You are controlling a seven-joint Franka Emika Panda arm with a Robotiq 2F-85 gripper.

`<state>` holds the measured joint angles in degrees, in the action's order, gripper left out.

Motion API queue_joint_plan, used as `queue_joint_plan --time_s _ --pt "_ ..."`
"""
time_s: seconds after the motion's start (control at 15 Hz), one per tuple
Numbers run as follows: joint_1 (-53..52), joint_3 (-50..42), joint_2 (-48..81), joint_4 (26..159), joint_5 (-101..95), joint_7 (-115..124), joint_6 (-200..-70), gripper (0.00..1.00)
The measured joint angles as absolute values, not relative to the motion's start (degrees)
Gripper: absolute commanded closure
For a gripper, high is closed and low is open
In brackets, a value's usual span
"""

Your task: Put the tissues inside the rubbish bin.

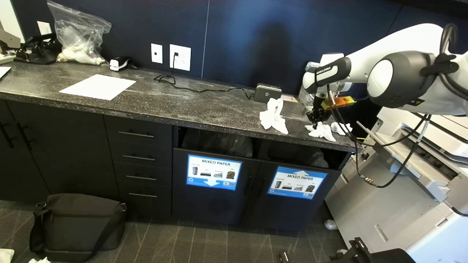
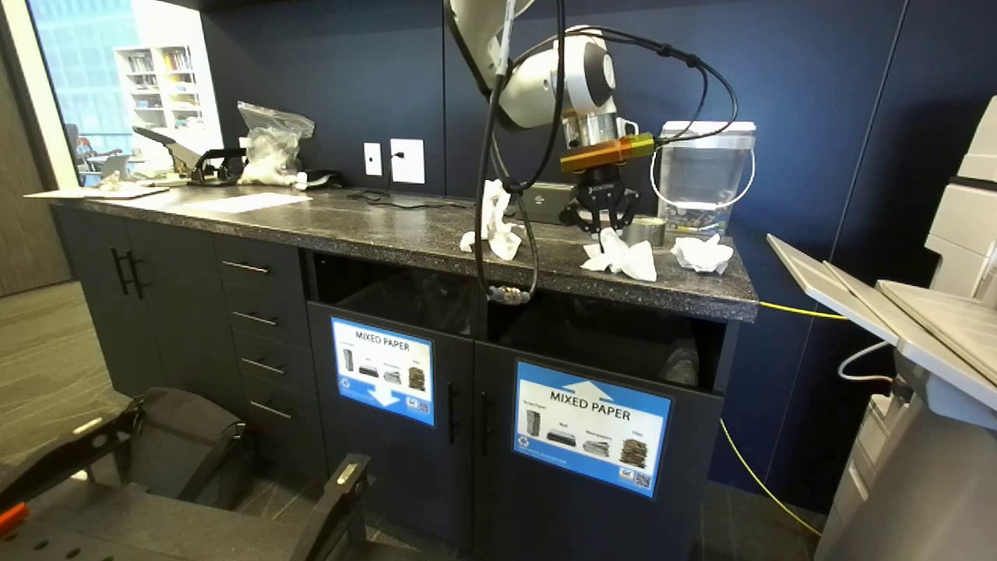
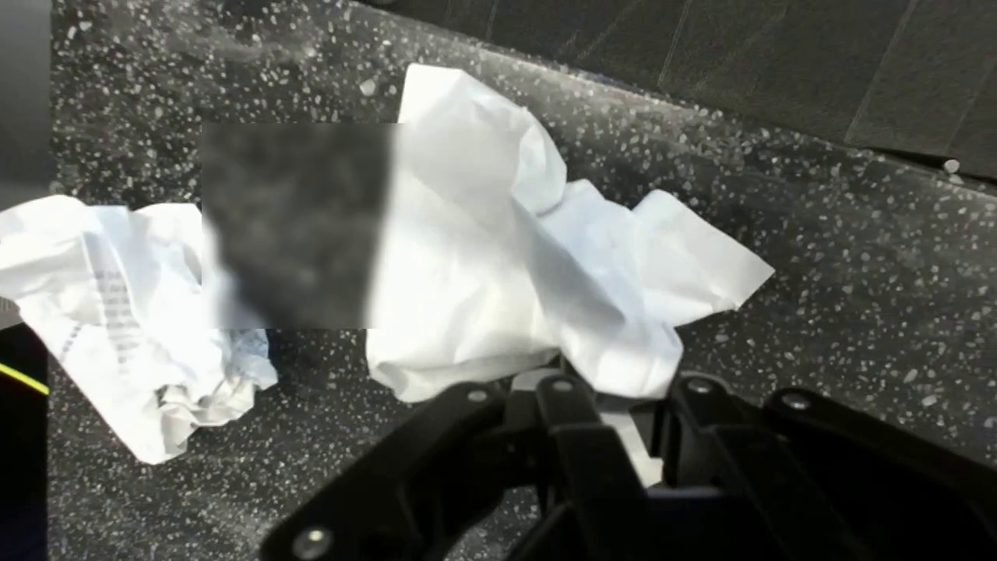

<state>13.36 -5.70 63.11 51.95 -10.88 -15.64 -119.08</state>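
At the end of the bench [image 1: 204, 106] nearest the printer [image 1: 387, 204], tool [image 3: 629, 389] points down at the wall-side edge of the middle wad [image 3: 483, 265]. Jaws stand close, narrow gap, paper fold right at the tips. Can't tell if it's pinched or only straddled.

Tissues [image 2: 625, 257]: three crumpled wads, all on the bench. Middle one under the tool, printer-side wad [image 3: 132, 312] near it, taller wad [image 1: 274, 117] just in front of the grey box [image 1: 267, 93]. Gaps between them should let one come up without dragging a neighbour.

Rubbish bin [image 2: 705, 171] is most likely the open compartment under the bench's front edge, below the wads. Sensible spot: short carry. It's open at the front, above the door, so probably no obstacle at the mouth. No wad visible inside.

Top-down pose fits: bench backs the soft paper, raised fold gives the jaws something to bite. My read: grasp step, early in task. Next wants a firm close, then lift before going forward to the bench's front edge and the opening below. Risk: thin paper slipping off the tips, or the cable loop [image 2: 508, 294] snagging the taller wad; it crosses in front in an exterior view, touching or not unclear.
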Motion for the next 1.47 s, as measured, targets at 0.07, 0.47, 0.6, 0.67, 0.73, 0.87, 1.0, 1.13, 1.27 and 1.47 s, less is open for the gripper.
queue_joint_plan --time_s 0.07,0.47,0.6,0.67,0.73,0.87,1.0,1.13,1.27,1.47 --pt "13.7 -5.4 63.1 51.7 -10.2 -15.7 -118.6 0.79" --pt "14.8 -3.5 62.7 51.5 -6.7 -15.4 -115.1 0.79" --pt "14.9 -3.0 62.1 52.4 -5.9 -15.3 -115.0 0.79" --pt "14.9 -2.7 61.4 53.5 -5.5 -15.2 -115.1 0.8" --pt "14.9 -2.4 60.6 54.9 -5.2 -15.1 -115.3 0.79" --pt "14.9 -1.8 58.1 59.2 -4.6 -14.9 -116.8 0.78" --pt "15.1 -1.3 55.3 64.3 -3.6 -14.9 -119.5 0.8" --pt "15.2 -1.1 52.7 69.4 -2.5 -14.9 -122.6 0.81" --pt "15.3 -1.1 50.2 74.5 -1.2 -14.9 -125.7 0.8" --pt "15.4 -0.8 46.5 82.4 0.4 -15.6 -130.3 0.79"
